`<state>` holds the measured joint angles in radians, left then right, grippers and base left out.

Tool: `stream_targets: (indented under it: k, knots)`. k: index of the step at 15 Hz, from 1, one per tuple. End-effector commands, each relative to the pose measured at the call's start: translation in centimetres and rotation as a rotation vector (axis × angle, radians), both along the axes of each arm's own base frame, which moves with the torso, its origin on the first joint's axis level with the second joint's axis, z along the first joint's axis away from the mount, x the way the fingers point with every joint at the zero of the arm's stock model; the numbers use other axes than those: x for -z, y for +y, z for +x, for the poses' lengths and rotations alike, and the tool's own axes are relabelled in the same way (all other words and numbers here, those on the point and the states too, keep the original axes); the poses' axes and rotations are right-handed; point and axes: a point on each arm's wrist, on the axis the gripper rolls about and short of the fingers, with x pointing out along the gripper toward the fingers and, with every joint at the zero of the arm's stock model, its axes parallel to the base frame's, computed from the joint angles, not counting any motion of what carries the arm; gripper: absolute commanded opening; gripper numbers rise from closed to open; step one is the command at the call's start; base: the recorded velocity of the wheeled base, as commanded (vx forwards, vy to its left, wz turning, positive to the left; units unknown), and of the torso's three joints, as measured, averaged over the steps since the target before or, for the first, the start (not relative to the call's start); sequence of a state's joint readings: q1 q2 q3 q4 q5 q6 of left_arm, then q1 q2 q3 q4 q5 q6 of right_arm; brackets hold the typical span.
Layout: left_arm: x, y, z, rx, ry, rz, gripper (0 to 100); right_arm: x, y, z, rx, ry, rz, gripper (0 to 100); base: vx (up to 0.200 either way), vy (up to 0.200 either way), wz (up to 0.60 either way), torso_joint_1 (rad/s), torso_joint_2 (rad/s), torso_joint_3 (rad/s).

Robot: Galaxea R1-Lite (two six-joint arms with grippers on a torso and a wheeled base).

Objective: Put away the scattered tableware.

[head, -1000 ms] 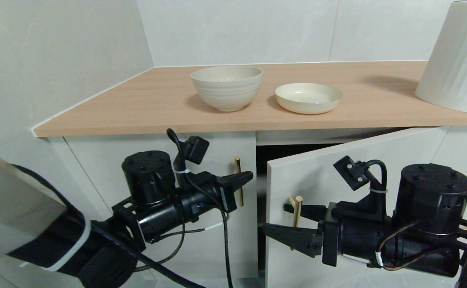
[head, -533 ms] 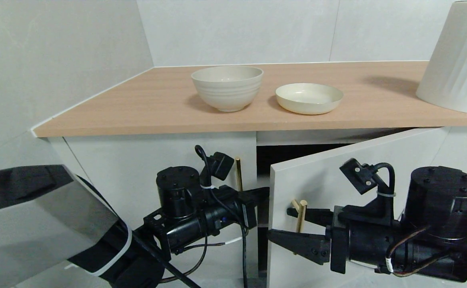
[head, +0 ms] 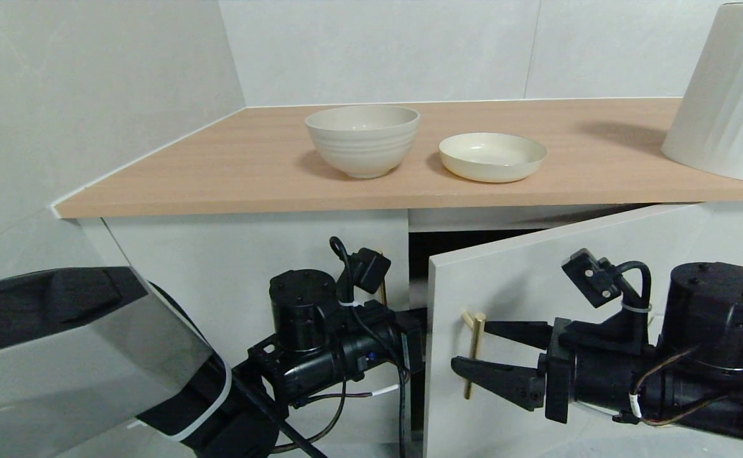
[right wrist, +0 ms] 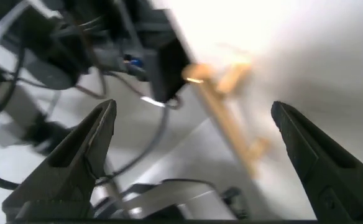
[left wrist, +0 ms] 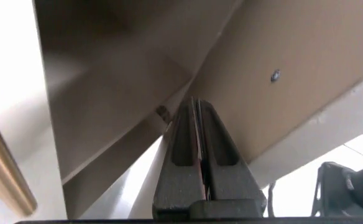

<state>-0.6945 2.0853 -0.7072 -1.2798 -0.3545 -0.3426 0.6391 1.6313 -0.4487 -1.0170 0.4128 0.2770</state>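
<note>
Bowl and shallow dish stand side by side, apart, on the countertop, both untouched. Below them the right cabinet door stands ajar.

Right gripper: jaws spread wide, level with the brass handle. Contact with it cannot be confirmed from the blurred wrist view.

Left gripper: fingers pressed together, empty, tip in the gap at the door's free edge.

Risks:
- An off-centre grasp could slip off the slim handle.
- A door swinging back would pinch the left gripper.
- The opening appears too narrow for the bowl.
</note>
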Motion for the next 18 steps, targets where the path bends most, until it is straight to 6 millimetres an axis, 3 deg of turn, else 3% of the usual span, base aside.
stream_targets:
  k: [1, 8, 18]
  knots:
    - [-0.8, -0.3, 0.2, 0.006, -0.018, -0.017, 0, -0.9, -1.3, -0.2, 0.042, -0.031, 0.009, 100, 0.0, 0.0, 0.0, 0.0, 0.0, 0.0]
    - [-2.1, -0.5, -0.7, 0.029, -0.001, -0.005, 0, -2.9, -4.7, -5.4, 0.134, 0.007, -0.151, 100, 0.0, 0.0, 0.0, 0.0, 0.0, 0.0]
    - [-2.1, -2.0, -1.8, 0.081, 0.044, 0.033, 0, -3.5, -5.6, -7.2, 0.113, 0.029, -0.167, 100, -0.02, 0.0, 0.0, 0.0, 0.0, 0.0]
